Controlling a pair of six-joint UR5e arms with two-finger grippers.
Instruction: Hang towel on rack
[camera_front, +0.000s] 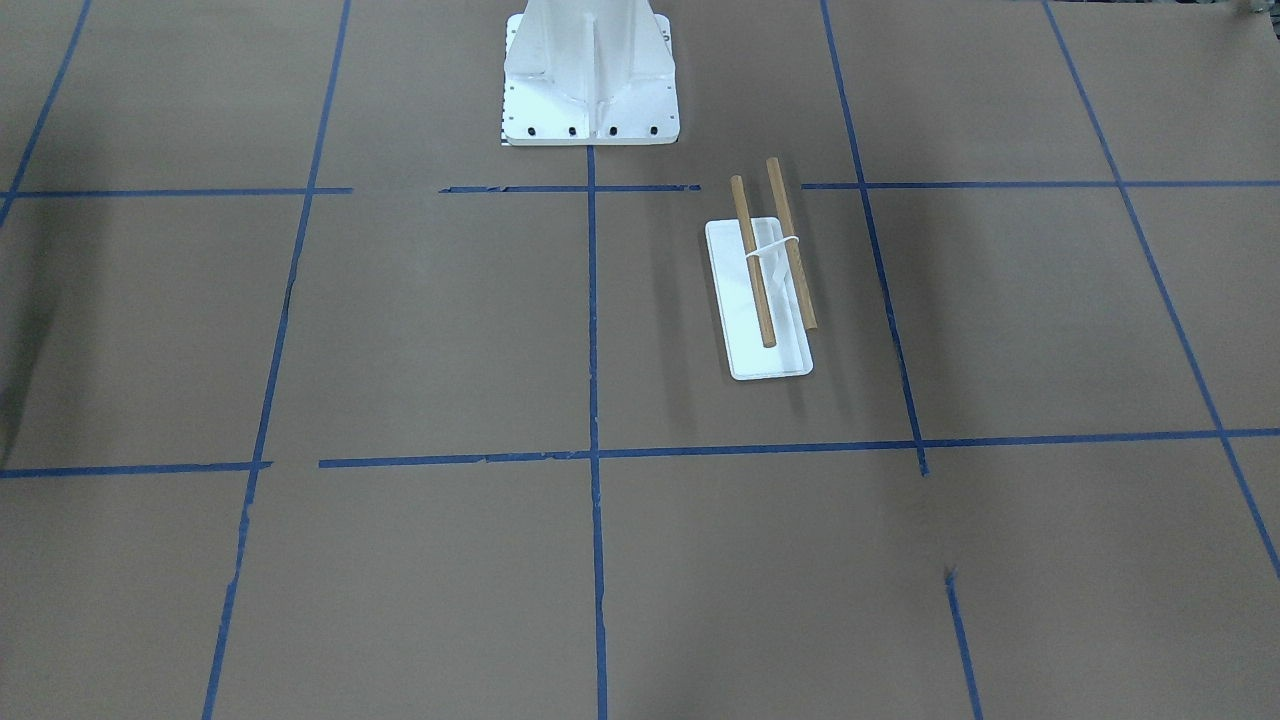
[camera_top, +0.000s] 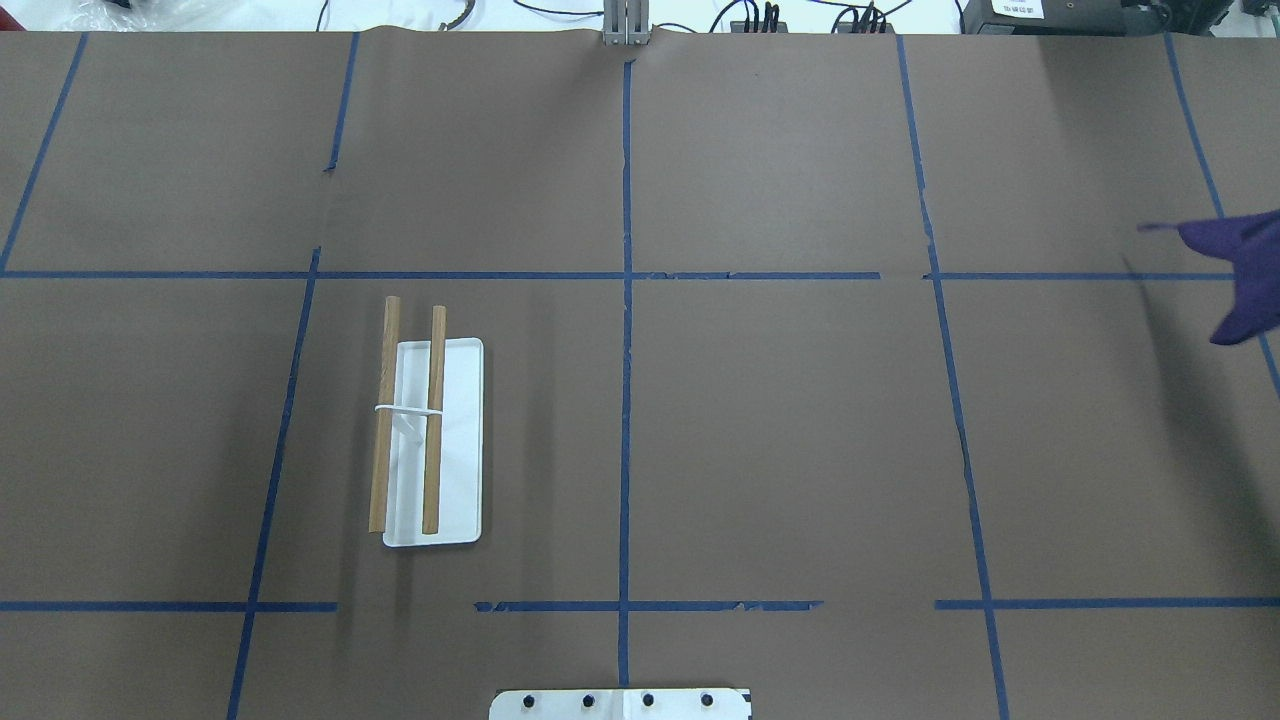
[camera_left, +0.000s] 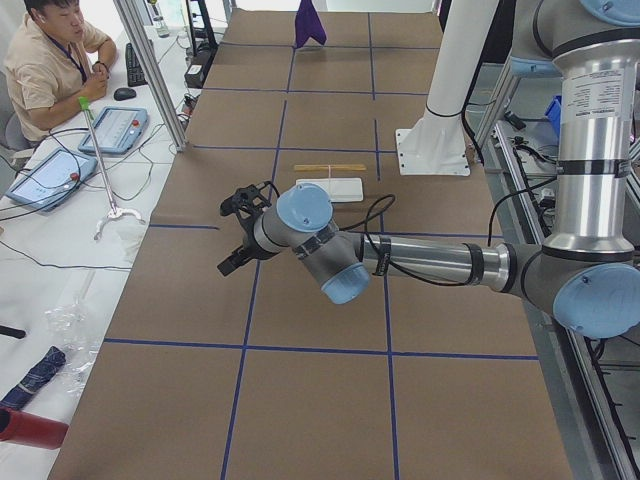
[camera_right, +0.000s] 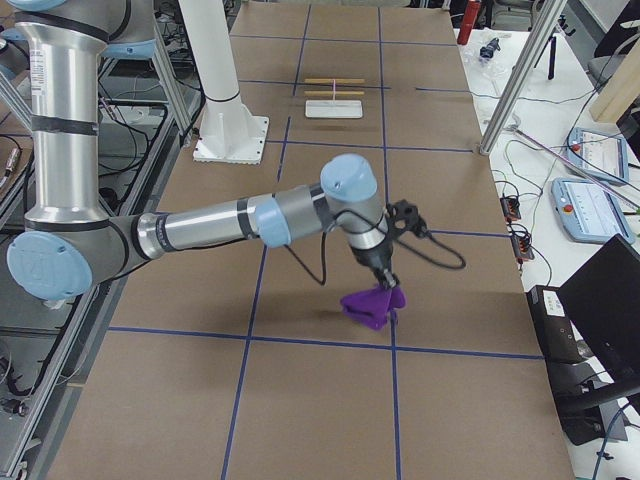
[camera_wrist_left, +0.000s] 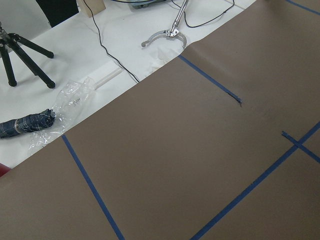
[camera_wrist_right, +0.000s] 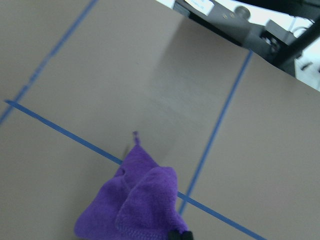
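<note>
The rack (camera_top: 432, 440) is a white flat base with two parallel wooden rods. It stands on the brown table on my left side and also shows in the front view (camera_front: 760, 300) and both side views (camera_left: 330, 185) (camera_right: 333, 105). The purple towel (camera_right: 375, 305) hangs bunched from my right gripper (camera_right: 388, 282), lifted off the table far to the right of the rack. The towel also shows at the overhead view's right edge (camera_top: 1245, 280) and in the right wrist view (camera_wrist_right: 140, 200). My left gripper (camera_left: 232, 262) hovers empty over the table's left part; I cannot tell whether it is open or shut.
The large white bolted pedestal (camera_front: 590, 90) stands at the table's robot side, near the rack. Blue tape lines (camera_top: 626, 300) grid the brown paper. An operator (camera_left: 50, 60) sits beyond the far edge. The left wrist view shows the table edge with a plastic bag (camera_wrist_left: 65, 107).
</note>
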